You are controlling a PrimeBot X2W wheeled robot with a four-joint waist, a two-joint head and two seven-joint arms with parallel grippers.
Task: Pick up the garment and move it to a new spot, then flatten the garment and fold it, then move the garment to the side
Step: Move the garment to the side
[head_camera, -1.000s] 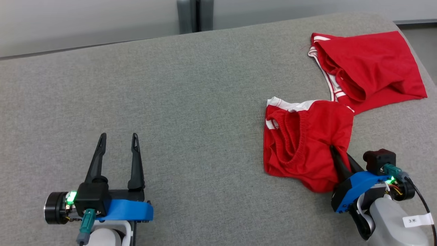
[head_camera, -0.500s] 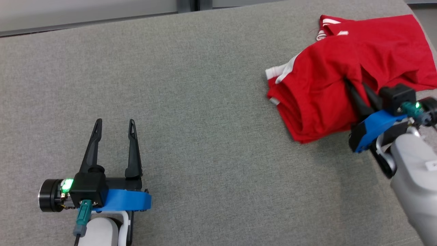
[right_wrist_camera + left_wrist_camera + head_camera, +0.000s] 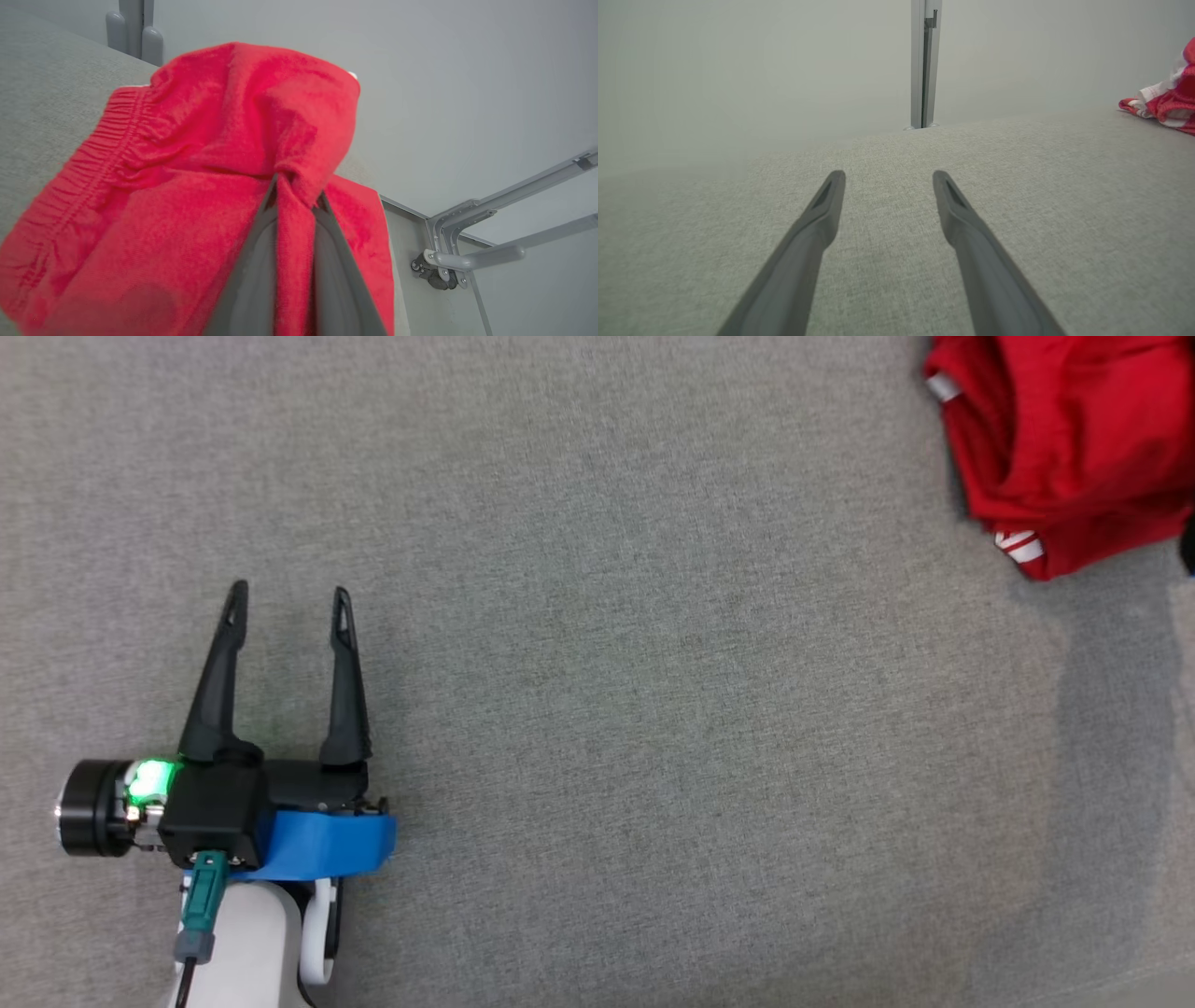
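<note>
The garment (image 3: 1064, 439) is a red pair of shorts with white stripes and an elastic waistband, bunched at the top right corner of the head view. In the right wrist view a fold of the garment (image 3: 196, 186) is pinched between the two fingers of my right gripper (image 3: 294, 191), which is shut on it, and the cloth hangs lifted over the grey surface. A red and white edge of the garment (image 3: 1164, 100) shows at the far right of the left wrist view. My left gripper (image 3: 288, 607) rests open at the lower left, far from the cloth, and in its own wrist view the left gripper (image 3: 886, 179) has nothing between its fingers.
The grey fabric table surface (image 3: 653, 709) spreads across the head view. Beyond its far edge stand a pale wall and a vertical metal post (image 3: 924, 65). A grey metal bracket and rails (image 3: 472, 242) sit past the table's corner in the right wrist view.
The head camera has tilted down, so the whole view has shifted. My right gripper has lifted the garment up and away to the far right; it now reaches the top right corner. The left gripper stays open.
</note>
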